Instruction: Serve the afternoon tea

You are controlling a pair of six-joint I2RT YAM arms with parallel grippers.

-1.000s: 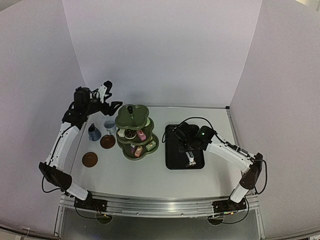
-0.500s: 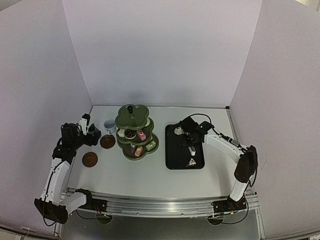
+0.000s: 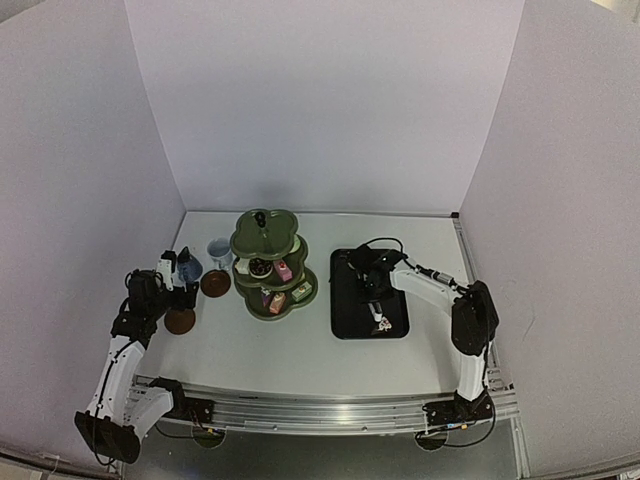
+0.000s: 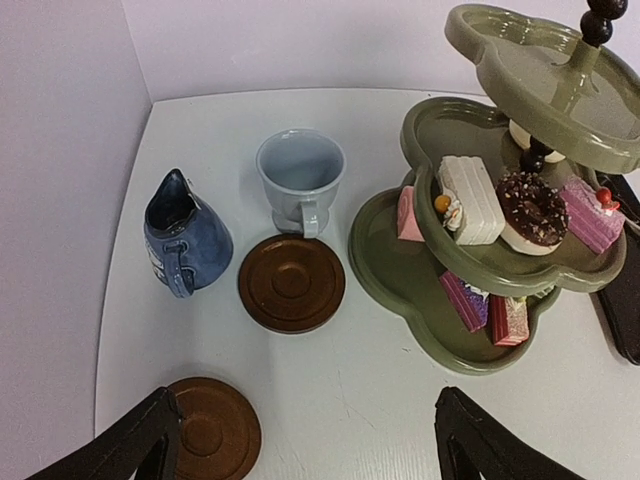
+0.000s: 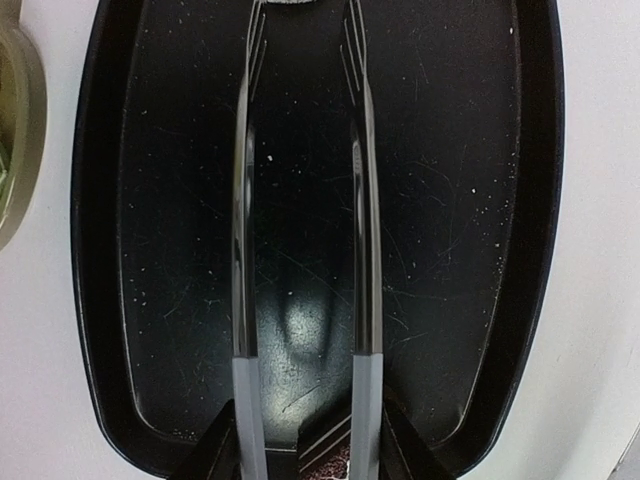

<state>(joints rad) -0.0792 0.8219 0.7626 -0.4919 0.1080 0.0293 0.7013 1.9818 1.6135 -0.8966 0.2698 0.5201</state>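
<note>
The olive three-tier stand point(image 3: 300, 292) point(image 4: 400, 290) carries small cakes: a chocolate ring point(image 4: 530, 207), a white slice point(image 4: 470, 198) and a pink one point(image 4: 590, 215). Left of it stand the dark-blue jug point(image 4: 185, 240) point(image 3: 188, 266) and the pale cup point(image 4: 300, 180) point(image 3: 219, 250). One brown saucer point(image 4: 291, 282) lies in front of them. A second saucer point(image 4: 212, 430) point(image 3: 180, 320) lies by my left gripper's left finger. My left gripper point(image 4: 305, 455) point(image 3: 178, 285) hangs open and empty above the table. My right gripper point(image 5: 310, 455) point(image 3: 374, 298) is shut on the white tongs point(image 5: 362, 250), whose arms stand apart.
The black tray point(image 5: 450, 200) point(image 3: 345, 310) lies right of the stand, under the tongs. A small cake point(image 3: 383, 323) sits near its front end. White walls enclose the table on three sides.
My left arm has swung from the back wall down and toward the near edge, stopping by the near saucer. The right gripper has shifted slightly over the tray and the tongs have spread.
</note>
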